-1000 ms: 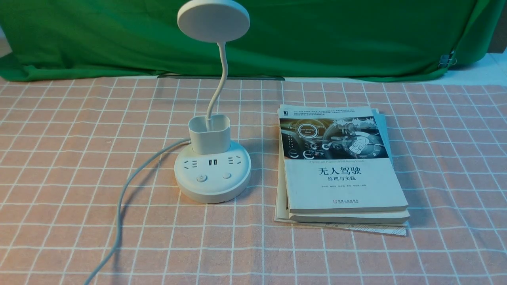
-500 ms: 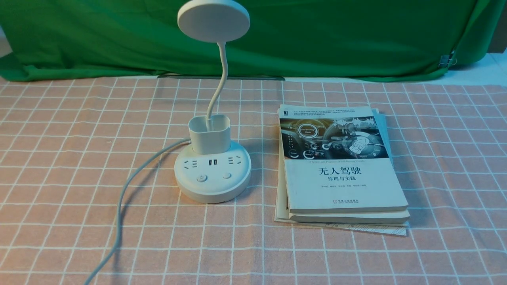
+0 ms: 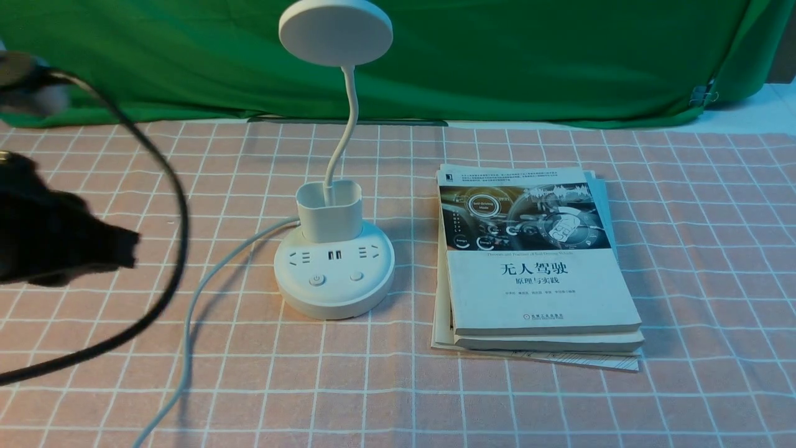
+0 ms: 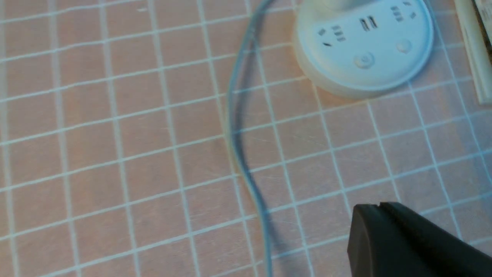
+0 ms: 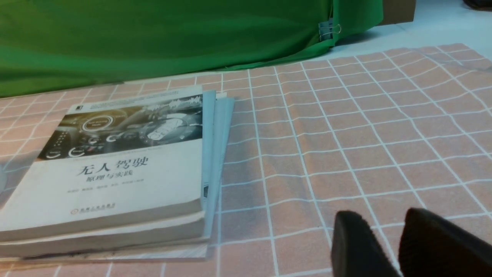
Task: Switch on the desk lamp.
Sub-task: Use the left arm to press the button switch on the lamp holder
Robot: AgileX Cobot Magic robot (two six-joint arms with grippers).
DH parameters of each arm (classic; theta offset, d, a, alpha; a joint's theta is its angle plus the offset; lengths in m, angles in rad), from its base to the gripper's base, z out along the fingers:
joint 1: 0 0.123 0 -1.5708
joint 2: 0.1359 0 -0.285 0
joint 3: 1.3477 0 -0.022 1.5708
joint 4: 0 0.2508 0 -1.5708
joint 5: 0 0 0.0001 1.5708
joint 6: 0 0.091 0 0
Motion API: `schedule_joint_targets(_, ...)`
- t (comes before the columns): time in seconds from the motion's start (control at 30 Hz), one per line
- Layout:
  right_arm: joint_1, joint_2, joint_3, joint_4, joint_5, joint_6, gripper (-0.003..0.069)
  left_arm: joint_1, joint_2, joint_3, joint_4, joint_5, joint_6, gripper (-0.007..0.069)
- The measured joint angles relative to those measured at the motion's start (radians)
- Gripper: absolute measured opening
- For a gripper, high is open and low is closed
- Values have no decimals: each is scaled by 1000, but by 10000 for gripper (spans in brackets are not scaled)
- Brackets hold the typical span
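**A:** Nearest first: how do the arms stand?

**B:** The right end effector (image 5: 386, 221) sits low over the bench (image 3: 559, 404), fingers a little apart, gripping nothing. The left end effector (image 4: 378, 209) has its fingers pressed together, also empty, near the white cord (image 3: 193, 311).

**A:** And the desk lamp (image 3: 336, 274)?

**B:** Mid-bench, just left of the stacked books (image 3: 535, 292). The left end effector is well short of the power button (image 3: 317, 280). Farther back, the head (image 3: 336, 31) looks unlit against the green backdrop (image 3: 497, 62).

**A:** Progress?

**B:** Barely begun, I'd judge. The approach and the press are both left.
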Motion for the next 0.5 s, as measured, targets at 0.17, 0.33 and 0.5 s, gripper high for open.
schedule_joint_targets(0.17, 0, 0, 0, 0, 0, 0, 241, -147, 181, -56, 5, -50, 4, 22)
schedule_joint_targets(0.33, 0, 0, 0, 0, 0, 0, 241, -213, 383, -115, -4, -153, 4, 22)
schedule_joint_targets(0.5, 0, 0, 0, 0, 0, 0, 241, -239, 533, -182, -2, -193, 4, 22)
